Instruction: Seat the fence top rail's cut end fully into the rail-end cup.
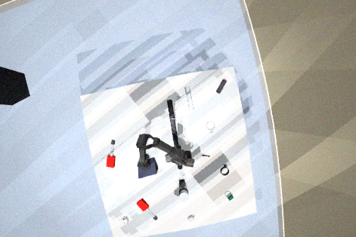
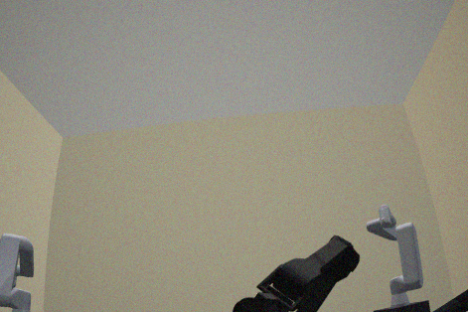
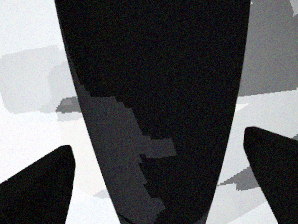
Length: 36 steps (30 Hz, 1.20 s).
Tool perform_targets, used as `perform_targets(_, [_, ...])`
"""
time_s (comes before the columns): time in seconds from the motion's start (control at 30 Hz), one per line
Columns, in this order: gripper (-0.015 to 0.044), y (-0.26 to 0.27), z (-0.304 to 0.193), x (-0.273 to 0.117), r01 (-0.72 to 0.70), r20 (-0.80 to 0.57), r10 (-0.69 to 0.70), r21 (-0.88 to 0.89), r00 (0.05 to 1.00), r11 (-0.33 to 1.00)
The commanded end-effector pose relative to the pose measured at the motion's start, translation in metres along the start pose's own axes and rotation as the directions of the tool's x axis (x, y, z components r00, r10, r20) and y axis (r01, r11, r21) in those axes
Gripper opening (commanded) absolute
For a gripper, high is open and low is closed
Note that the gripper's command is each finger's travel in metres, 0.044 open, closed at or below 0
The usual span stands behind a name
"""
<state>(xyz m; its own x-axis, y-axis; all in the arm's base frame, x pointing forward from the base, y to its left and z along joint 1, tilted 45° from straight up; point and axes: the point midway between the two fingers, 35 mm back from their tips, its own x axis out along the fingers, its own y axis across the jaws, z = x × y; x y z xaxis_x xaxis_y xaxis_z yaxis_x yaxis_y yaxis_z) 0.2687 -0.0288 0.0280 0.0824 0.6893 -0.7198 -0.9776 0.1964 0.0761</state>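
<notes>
Long black cylindrical rail (image 1: 171, 121) (image 3: 160, 60) as landmark, dark two-fingered gripper (image 1: 184, 156) (image 3: 160, 147) over its lower end in top view, fingers wide astride it, bright gaps along both rail edges, short dark post (image 1: 182, 186) just beyond that end.

Two red blocks (image 1: 110, 161) (image 1: 143, 204) and a green piece (image 1: 230, 197) lie well apart on a white surface (image 1: 237, 151).

Rail's cut end (image 1: 180, 166) partly hidden, cup contact unclear
</notes>
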Motion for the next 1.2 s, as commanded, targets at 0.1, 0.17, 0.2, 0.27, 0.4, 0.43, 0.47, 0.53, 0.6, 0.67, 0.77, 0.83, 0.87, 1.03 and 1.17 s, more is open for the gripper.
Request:
perform_targets(0.1, [0.0177, 0.0, 0.0, 0.002, 0.001, 0.004, -0.001, 0.006, 1.0, 1.0])
perform_targets(0.17, [0.0125, 0.0, 0.0, 0.002, 0.001, 0.004, -0.001, 0.006, 1.0, 1.0])
perform_targets(0.2, [0.0118, 0.0, 0.0, 0.002, 0.001, 0.004, -0.001, 0.006, 1.0, 1.0])
perform_targets(0.27, [0.0105, 0.0, 0.0, 0.002, 0.001, 0.004, -0.001, 0.006, 1.0, 1.0])
perform_targets(0.4, [0.0059, 0.0, 0.0, 0.001, 0.001, 0.004, -0.001, 0.006, 1.0, 1.0])
perform_targets(0.43, [0.0032, 0.001, 0.0, 0.0, 0.001, 0.004, -0.001, 0.006, 1.0, 1.0])
perform_targets(0.47, [0.0006, 0.001, 0.0, -0.002, 0.001, 0.004, -0.001, 0.006, 1.0, 1.0])
perform_targets(0.53, [0.0, 0.001, 0.0, -0.004, 0.001, 0.004, -0.001, 0.006, 1.0, 1.0])
perform_targets(0.6, [0.0, 0.0, -0.001, -0.006, 0.001, -0.006, -0.001, 0.005, 1.0, 1.0])
perform_targets(0.67, [0.0, 0.0, -0.003, -0.012, 0.001, -0.029, -0.001, 0.004, 1.0, 1.0])
perform_targets(0.77, [0.0, -0.002, -0.007, -0.026, 0.002, -0.084, -0.002, 0.002, 0.996, 1.0])
perform_targets(0.83, [0.0, -0.002, -0.01, -0.038, 0.001, -0.127, -0.001, 0.001, 0.992, 1.0])
perform_targets(0.87, [0.0, -0.002, -0.012, -0.043, 0.001, -0.148, -0.001, 0.001, 0.989, 1.0])
perform_targets(1.03, [0.0, 0.0, -0.018, -0.073, -0.003, -0.252, 0.004, 0.005, 0.968, 1.0])
perform_targets(1.17, [0.0, 0.002, -0.021, -0.089, -0.006, -0.301, 0.008, 0.009, 0.953, 1.0])
